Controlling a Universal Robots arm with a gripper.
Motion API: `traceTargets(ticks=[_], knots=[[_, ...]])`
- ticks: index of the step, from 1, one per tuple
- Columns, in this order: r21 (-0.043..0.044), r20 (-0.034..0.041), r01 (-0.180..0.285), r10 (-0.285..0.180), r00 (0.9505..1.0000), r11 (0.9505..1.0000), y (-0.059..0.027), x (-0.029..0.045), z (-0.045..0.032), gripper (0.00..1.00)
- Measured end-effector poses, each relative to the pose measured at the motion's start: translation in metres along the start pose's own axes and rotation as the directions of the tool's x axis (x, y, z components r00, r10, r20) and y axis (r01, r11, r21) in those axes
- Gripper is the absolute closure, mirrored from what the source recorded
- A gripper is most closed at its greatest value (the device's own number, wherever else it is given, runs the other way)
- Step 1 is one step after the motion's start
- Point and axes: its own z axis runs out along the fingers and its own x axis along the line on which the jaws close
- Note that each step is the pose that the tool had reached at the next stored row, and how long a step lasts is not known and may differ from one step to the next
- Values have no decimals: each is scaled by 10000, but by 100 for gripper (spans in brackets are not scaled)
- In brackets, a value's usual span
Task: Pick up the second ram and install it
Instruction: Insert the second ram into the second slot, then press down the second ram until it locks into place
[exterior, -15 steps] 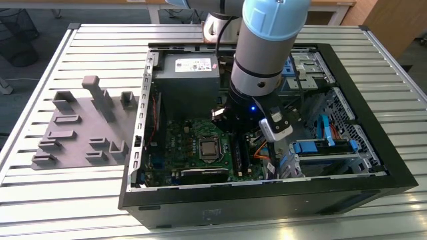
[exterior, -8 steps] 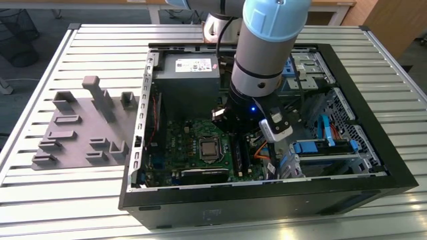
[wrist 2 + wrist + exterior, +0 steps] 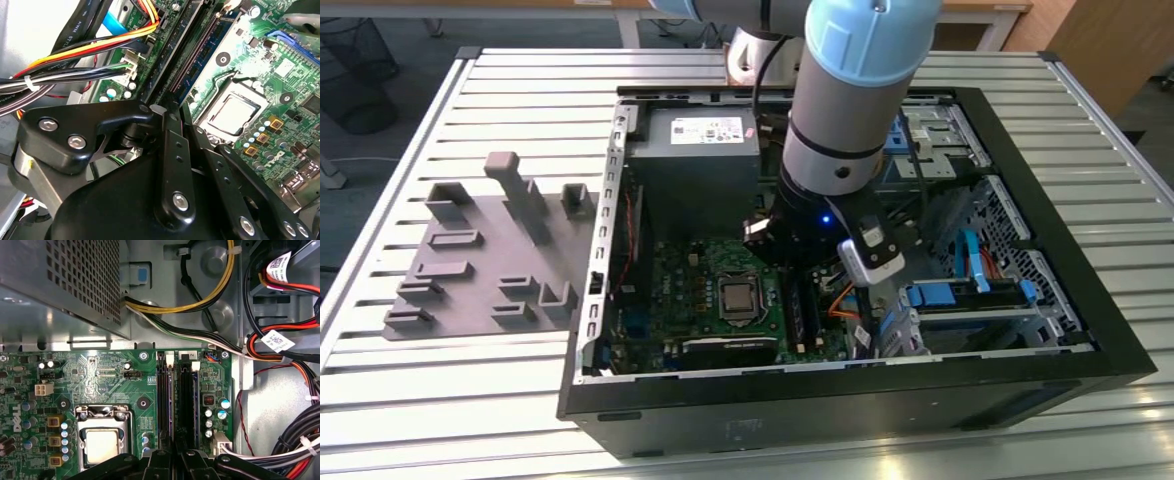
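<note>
My tool (image 3: 172, 460) sits low over the black slots (image 3: 186, 405), fingers close together, maybe pinching the second ram (image 3: 170, 405) standing in its slot; I cannot tell for sure. I think I am pushing it in. Beyond lie the green board (image 3: 100, 375) and the slatted table (image 3: 494, 400).

One open computer case (image 3: 847, 385) lies on one slatted table (image 3: 454, 400); one grey fixture tray (image 3: 487, 255) sits beside it; one robot arm (image 3: 854, 90) reaches in; one green motherboard (image 3: 100, 375) carries one processor socket (image 3: 102, 445) and four long black memory slots (image 3: 186, 405); one grey power supply (image 3: 694, 165) fills a corner.
</note>
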Motion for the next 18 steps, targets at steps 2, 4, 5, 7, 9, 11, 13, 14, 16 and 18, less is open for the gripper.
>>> traceTargets(ticks=[2,4,5,7,9,11,13,14,16,18], knots=[[0,-1,0,0,10000,10000,0,0,3,86],[-1,0,0,0,10000,10000,0,0,5,86],[-1,0,0,0,10000,10000,0,0,5,86],[-3,0,0,0,10000,10000,0,0,9,86],[-5,0,0,0,10000,10000,1,-1,18,86],[-2,0,0,0,10000,10000,1,-3,27,86],[1,-1,0,0,10000,10000,1,-3,28,86],[1,-1,0,0,10000,10000,1,-3,29,86],[-1,0,0,0,10000,10000,1,-3,30,86],[1,1,-1,1,10000,10000,0,-3,31,85]])
